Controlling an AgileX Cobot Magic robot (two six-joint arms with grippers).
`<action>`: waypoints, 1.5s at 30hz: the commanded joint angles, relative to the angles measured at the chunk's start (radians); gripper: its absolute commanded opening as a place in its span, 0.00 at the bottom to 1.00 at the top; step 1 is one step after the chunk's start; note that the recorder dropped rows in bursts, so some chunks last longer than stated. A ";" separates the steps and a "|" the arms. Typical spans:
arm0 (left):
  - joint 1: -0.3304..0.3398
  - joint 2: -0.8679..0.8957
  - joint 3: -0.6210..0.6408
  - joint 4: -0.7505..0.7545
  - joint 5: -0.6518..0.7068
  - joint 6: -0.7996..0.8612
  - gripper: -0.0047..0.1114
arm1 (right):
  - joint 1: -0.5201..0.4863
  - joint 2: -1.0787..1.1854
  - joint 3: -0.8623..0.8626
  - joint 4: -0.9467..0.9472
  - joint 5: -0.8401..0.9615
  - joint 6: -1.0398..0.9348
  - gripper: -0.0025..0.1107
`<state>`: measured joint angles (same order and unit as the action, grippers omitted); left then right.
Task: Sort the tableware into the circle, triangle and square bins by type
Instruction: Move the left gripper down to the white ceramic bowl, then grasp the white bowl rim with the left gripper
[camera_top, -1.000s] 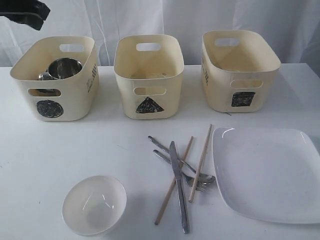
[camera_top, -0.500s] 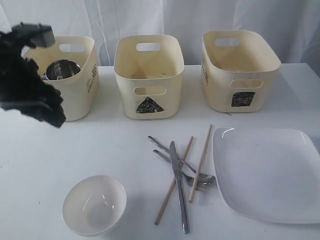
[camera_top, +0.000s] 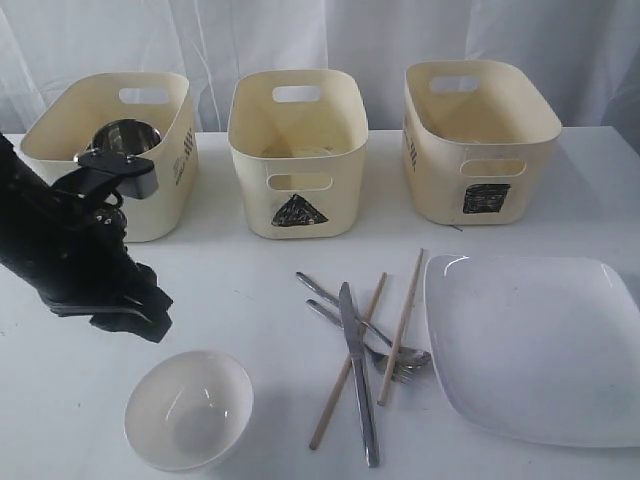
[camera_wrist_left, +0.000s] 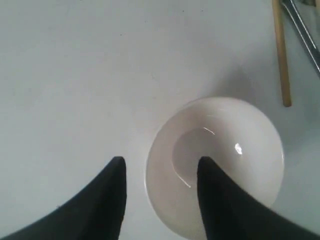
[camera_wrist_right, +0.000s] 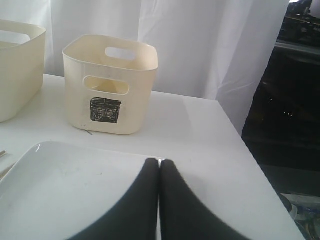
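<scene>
My left gripper hangs open just above the white bowl, one finger over its inside and one outside the rim. A steel mug stands in the circle bin. The triangle bin and the square bin stand to its right. Knife, fork, spoon and two chopsticks lie crossed beside the large white plate. My right gripper is shut and empty above the plate's edge. The steel bowl is hidden.
A white curtain hangs behind the bins. The table's right edge drops off beside the plate, with dark equipment beyond. One chopstick's end and cutlery handles lie just past the bowl.
The left arm has come down from above the circle bin, towards the front, and now hangs over the white bowl. Nothing on the table has moved.
</scene>
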<state>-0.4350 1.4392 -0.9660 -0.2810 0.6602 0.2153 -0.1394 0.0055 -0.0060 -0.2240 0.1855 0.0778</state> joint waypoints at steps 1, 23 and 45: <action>-0.019 0.024 0.028 -0.042 -0.031 -0.007 0.47 | 0.002 -0.006 0.006 -0.002 -0.007 0.005 0.02; -0.019 0.126 0.082 -0.152 -0.047 0.084 0.47 | 0.002 -0.006 0.006 -0.002 -0.007 0.005 0.02; -0.019 0.153 0.077 -0.157 -0.038 0.102 0.47 | 0.002 -0.006 0.006 -0.002 -0.007 0.005 0.02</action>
<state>-0.4475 1.5957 -0.8934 -0.4211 0.5986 0.3142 -0.1394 0.0055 -0.0060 -0.2240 0.1855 0.0778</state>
